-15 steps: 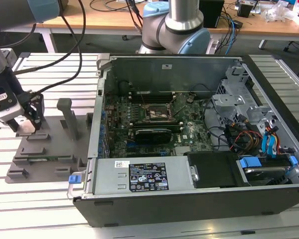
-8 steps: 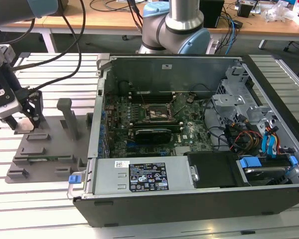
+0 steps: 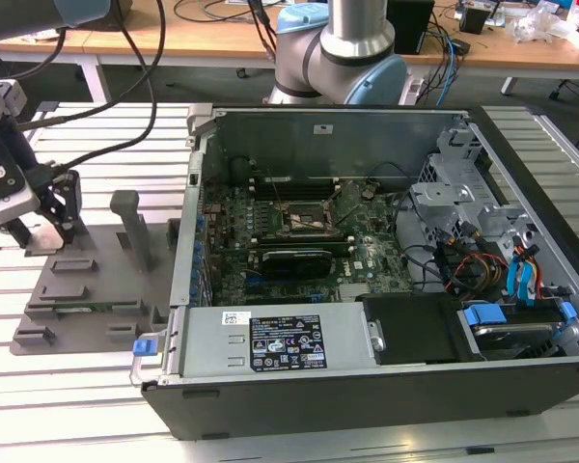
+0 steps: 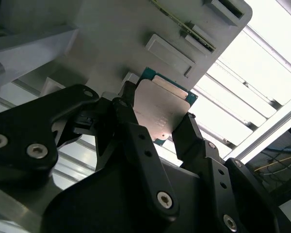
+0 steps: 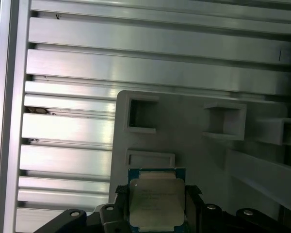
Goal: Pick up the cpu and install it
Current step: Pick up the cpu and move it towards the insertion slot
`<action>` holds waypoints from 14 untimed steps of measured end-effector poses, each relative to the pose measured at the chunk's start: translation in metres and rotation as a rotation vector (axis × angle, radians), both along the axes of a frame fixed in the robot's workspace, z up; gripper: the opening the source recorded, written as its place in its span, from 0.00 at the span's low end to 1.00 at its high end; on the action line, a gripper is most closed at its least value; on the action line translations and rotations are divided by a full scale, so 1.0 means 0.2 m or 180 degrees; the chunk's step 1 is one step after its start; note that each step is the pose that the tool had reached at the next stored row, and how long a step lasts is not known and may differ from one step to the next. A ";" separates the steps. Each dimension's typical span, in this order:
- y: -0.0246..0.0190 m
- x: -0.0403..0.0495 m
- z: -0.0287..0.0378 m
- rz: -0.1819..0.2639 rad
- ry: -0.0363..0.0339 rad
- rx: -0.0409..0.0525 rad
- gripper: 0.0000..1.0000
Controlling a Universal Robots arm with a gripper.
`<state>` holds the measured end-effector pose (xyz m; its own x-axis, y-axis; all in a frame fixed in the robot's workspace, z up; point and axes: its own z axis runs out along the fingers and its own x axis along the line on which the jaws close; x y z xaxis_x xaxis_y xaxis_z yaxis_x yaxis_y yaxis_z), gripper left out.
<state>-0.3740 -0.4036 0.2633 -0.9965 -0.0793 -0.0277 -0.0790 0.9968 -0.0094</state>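
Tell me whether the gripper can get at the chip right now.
Probably yes: the gripper sits around the chip on the grey fixture plate, with nothing in between.

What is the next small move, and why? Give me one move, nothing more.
Probably a short straight lift. In both wrist views the gripper looks closed on the cpu, one finger at each side edge, with the cpu low against the grey fixture. In the exterior view the computer case stands apart, to the exterior view's right.
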 end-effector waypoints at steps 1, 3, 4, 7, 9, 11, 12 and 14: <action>0.000 0.000 0.003 0.0000 0.0000 0.0000 0.55; 0.000 0.000 0.011 0.0000 0.0000 0.0000 0.55; 0.001 0.000 0.014 0.0000 0.0000 0.0000 0.55; 0.001 0.000 0.024 0.0000 0.0000 0.0000 0.55; 0.002 0.000 0.032 0.0000 0.0000 0.0000 0.55; 0.003 0.000 0.040 0.0000 0.0000 0.0000 0.55; 0.003 0.000 0.044 0.0000 0.0000 0.0000 0.55; 0.004 0.000 0.052 0.0000 0.0000 0.0000 0.55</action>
